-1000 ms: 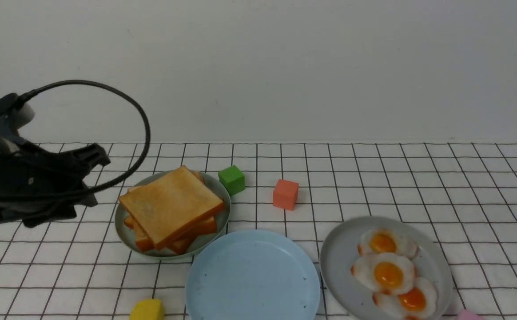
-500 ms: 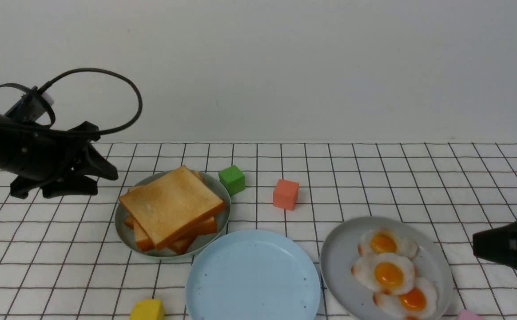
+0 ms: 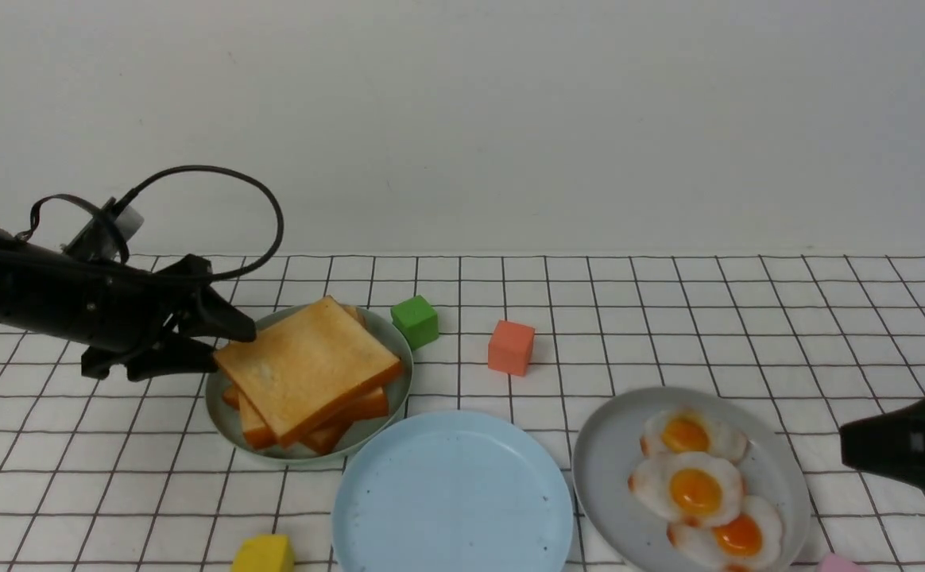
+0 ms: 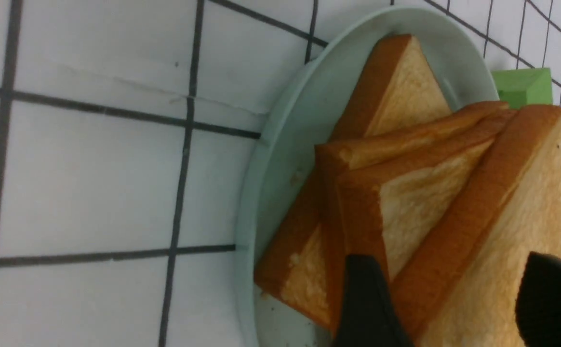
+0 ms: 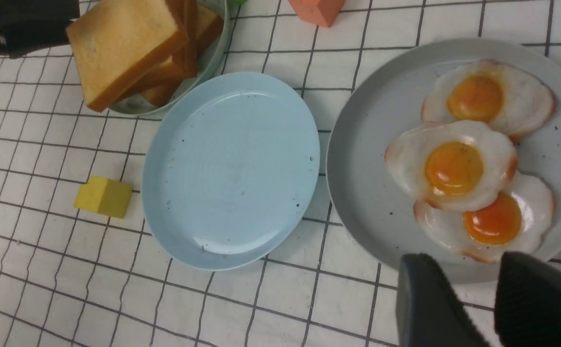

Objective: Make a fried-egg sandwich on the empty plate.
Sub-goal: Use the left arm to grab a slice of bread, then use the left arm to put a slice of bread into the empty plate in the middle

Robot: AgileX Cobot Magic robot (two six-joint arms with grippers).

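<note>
At the square golden toast pile (image 3: 307,369), left gripper (image 3: 234,349) gapes empty; right gripper (image 5: 471,262) part-open, empty.

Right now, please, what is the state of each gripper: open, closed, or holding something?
Left gripper: open, jaws around a corner of the top toast slice, not closed on it.
Right gripper: slightly open, holding nothing.

The bottom edge of the front view cuts through the yellow block (image 3: 262,554), a pink thing (image 3: 837,564), the empty plate (image 3: 367,508) and the nearest fried egg (image 3: 729,540). The top slice (image 3: 303,365) hides most of the lower slices (image 3: 351,409), and the right gripper (image 3: 848,445) runs off the right edge
</note>
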